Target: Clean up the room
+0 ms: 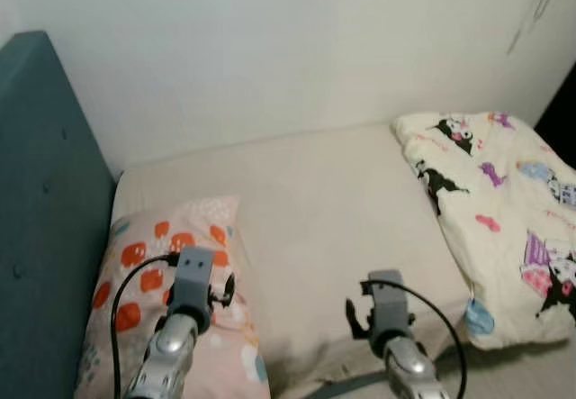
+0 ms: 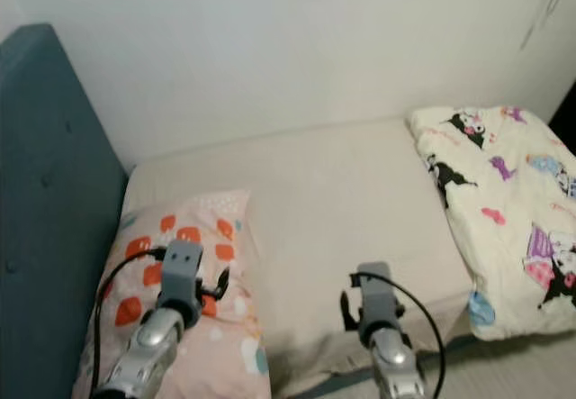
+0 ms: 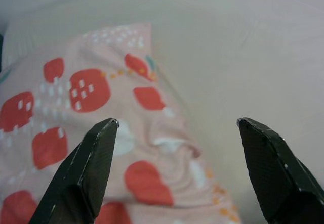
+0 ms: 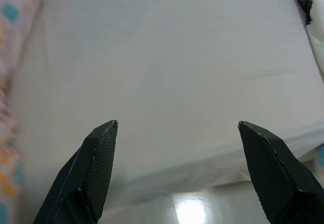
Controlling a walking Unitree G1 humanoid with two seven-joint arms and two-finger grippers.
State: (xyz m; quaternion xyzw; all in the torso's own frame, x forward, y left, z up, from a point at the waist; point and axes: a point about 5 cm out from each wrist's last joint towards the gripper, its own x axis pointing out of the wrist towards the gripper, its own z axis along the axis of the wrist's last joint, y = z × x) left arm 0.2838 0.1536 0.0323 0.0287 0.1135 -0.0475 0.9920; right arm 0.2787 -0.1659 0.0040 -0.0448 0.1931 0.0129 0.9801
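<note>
A pink pillow (image 1: 193,223) with red and orange patches lies at the left end of the bed, against the headboard. A white cartoon-print blanket (image 1: 504,219) is bunched at the right end. Between them the beige sheet (image 1: 333,210) is bare. My left gripper (image 3: 177,123) hovers open above the pillow (image 3: 76,92), near its inner edge, holding nothing. My right gripper (image 4: 177,124) hovers open over the sheet (image 4: 167,57) close to the bed's front edge, also holding nothing. Both wrists, left (image 1: 192,284) and right (image 1: 389,304), reach in from the near side.
A teal padded headboard (image 1: 45,219) stands at the left and a white wall (image 1: 270,48) runs behind the bed. A strip of pale floor (image 1: 531,372) lies below the front edge of the bed at the right. A dark opening (image 1: 562,111) sits at the far right.
</note>
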